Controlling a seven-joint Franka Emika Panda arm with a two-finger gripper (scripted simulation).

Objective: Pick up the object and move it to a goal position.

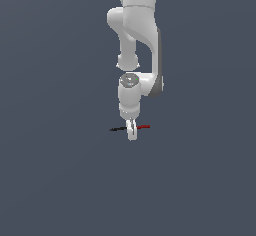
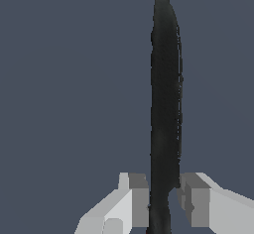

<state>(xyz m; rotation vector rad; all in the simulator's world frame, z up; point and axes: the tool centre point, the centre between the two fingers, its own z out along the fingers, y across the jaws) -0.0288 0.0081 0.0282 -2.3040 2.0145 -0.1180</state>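
In the exterior view, going left to right, the object [image 1: 129,128] shows its black tapered end, then the gripper [image 1: 131,132] across its middle, then its red end. The wrist view shows only the black half [image 2: 165,94], running away from the fingers [image 2: 135,198]. The jaws pinch it, one pad touching and the other just beside.

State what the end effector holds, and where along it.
The end effector straddles the red-and-black stick near its middle, where the colours meet; a firm clamp cannot be confirmed.
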